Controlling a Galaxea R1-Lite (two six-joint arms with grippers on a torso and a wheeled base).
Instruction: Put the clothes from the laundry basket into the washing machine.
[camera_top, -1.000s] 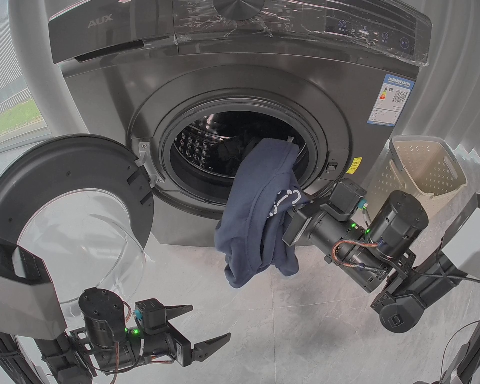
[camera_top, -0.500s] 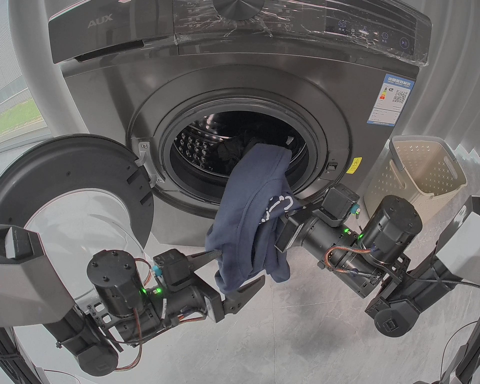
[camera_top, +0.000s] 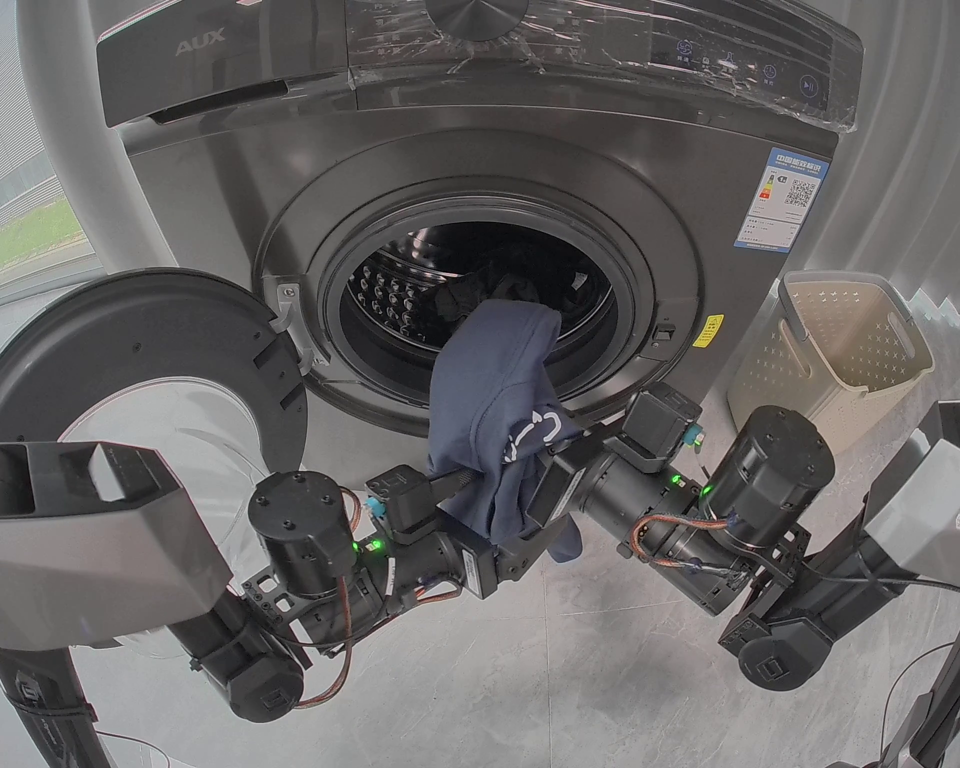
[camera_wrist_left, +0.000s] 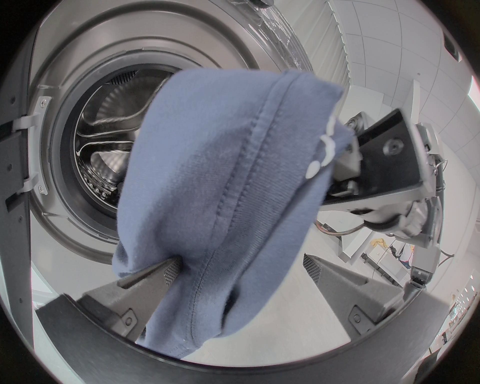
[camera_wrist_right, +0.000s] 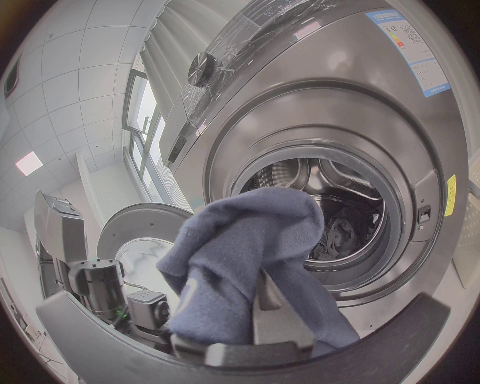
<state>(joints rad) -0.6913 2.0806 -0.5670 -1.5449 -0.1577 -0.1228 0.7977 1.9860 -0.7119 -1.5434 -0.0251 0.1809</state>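
1. Clothes at the machine: a navy garment (camera_top: 492, 400) with a white print is held up by the right gripper in front of the washing machine's (camera_top: 480, 150) round opening. Its top fold is just outside the drum (camera_top: 400, 290) and the rest hangs down towards the floor (camera_top: 600, 680).
2. More dark clothes (camera_top: 500, 280) lie heaped inside the drum, behind the navy garment.
3. The right gripper (camera_top: 548, 462) is clenched on the navy garment at its right side, next to the white print. In the right wrist view the cloth is bunched over the fingers (camera_wrist_right: 272, 312).
4. The left gripper (camera_top: 497, 525) sits lower, just beside the right one. Its jaws are spread wide, and the garment's lower part hangs between them. In the left wrist view one finger (camera_wrist_left: 150, 280) touches the cloth, while the other finger (camera_wrist_left: 345, 290) stands apart from it.
5. The round glass door (camera_top: 140, 340) is swung fully open to the robot's left.
6. The beige laundry basket (camera_top: 850, 340) stands tilted on the floor, just beside the machine on the robot's right.
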